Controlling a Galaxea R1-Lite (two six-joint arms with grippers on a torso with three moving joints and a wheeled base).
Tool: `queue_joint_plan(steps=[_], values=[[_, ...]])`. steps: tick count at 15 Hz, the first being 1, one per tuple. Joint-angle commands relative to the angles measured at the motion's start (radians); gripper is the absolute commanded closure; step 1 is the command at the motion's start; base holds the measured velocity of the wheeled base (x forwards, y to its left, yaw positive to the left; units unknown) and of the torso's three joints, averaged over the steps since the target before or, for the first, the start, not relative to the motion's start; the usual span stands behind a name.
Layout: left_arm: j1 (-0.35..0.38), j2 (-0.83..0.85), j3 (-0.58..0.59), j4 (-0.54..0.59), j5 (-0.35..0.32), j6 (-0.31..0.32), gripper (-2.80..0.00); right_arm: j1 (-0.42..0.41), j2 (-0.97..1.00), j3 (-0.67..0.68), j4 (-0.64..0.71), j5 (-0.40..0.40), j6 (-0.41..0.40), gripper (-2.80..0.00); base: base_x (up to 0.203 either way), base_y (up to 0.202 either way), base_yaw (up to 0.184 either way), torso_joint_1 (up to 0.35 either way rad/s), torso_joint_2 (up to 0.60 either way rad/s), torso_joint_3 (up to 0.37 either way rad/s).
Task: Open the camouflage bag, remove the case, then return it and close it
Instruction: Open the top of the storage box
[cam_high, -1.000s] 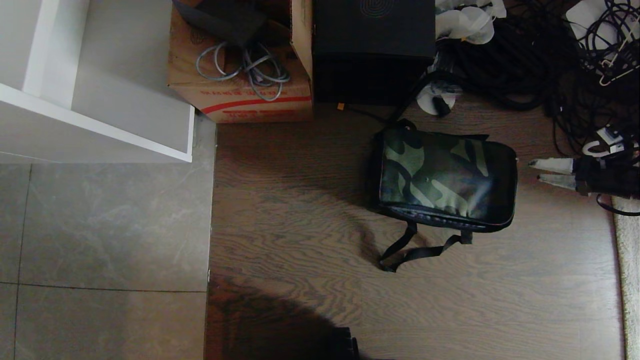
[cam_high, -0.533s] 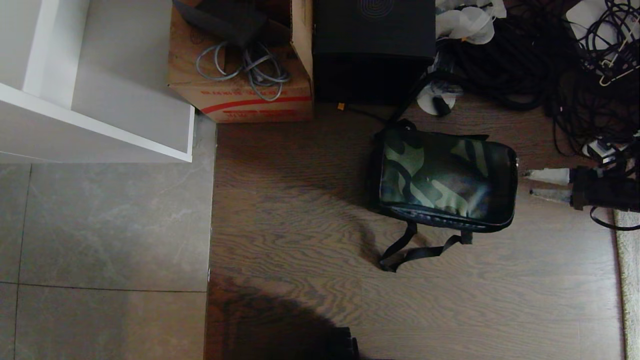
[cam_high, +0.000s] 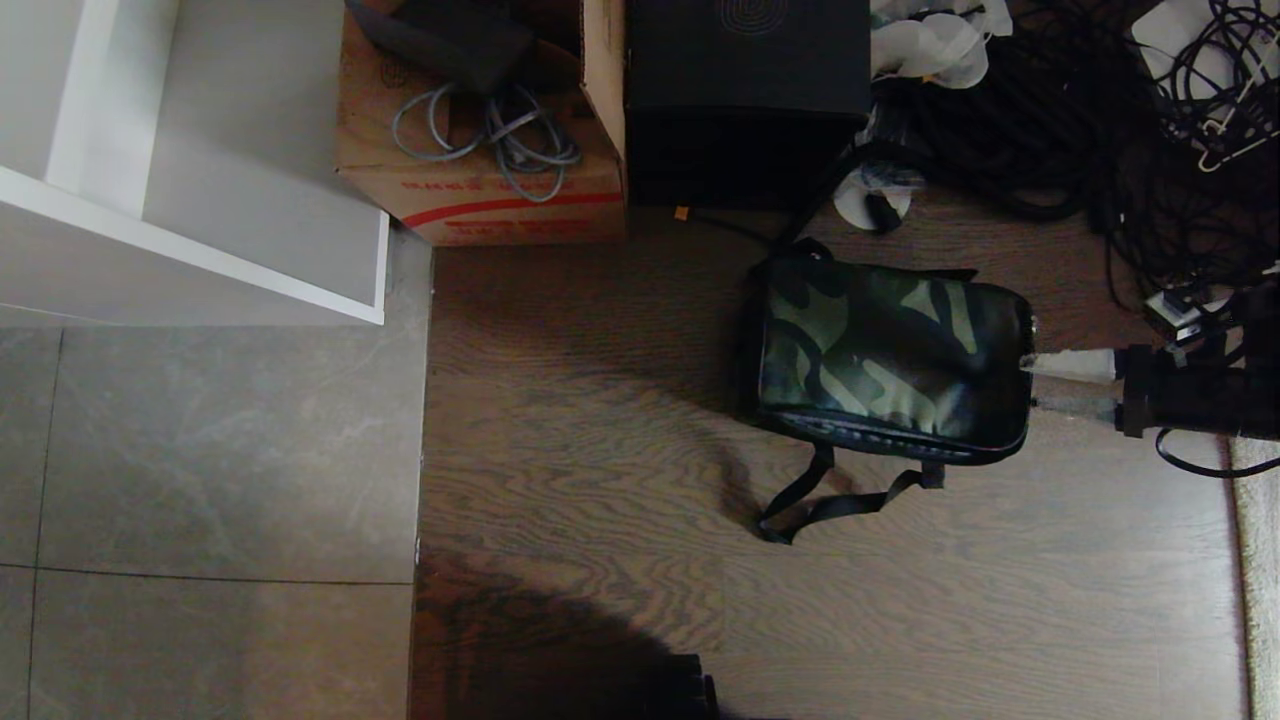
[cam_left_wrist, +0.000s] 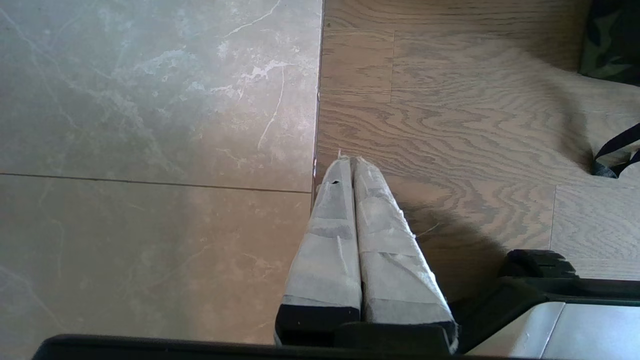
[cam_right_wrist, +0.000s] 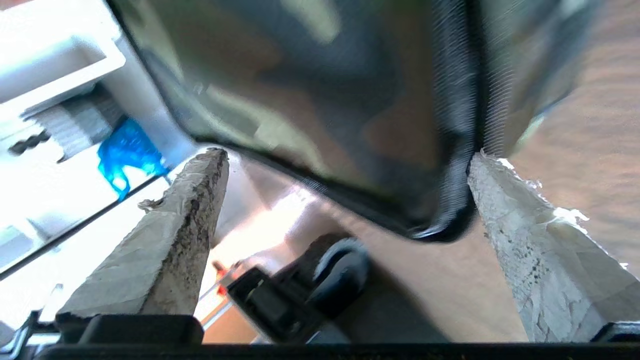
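Item: boxy green-black-tan camouflage bag (cam_high: 890, 365), zipped, on wood floor (cam_high: 600, 420). We note right tool (cam_high: 1032, 385) spread wide at its right end, seemingly touching; left tool (cam_left_wrist: 352, 161) clenched, empty.

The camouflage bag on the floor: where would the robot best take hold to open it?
Probably at the zipper along the camouflage bag's right end, coming from the right. The lid looks zipped shut, its seam rounds that corner, and the right gripper already reaches it with fingers spread.
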Motion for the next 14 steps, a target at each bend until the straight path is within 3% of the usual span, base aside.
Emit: queue_joint_plan(steps=[1, 7, 14], values=[[0.0, 0.002, 0.0, 0.0, 0.0, 0.0, 0.0, 0.028, -0.017, 0.032, -0.012, 0.006, -0.003, -2.8, 0.0, 0.0, 0.0, 0.0, 0.0, 0.0], [0.0, 0.002, 0.0, 0.0, 0.0, 0.0, 0.0, 0.03, 0.03, 0.025, -0.052, -0.065, -0.093, -2.8, 0.0, 0.0, 0.0, 0.0, 0.0, 0.0], [0.0, 0.002, 0.0, 0.0, 0.0, 0.0, 0.0, 0.032, 0.034, 0.037, -0.049, -0.074, -0.133, -2.8, 0.0, 0.0, 0.0, 0.0, 0.0, 0.0]])
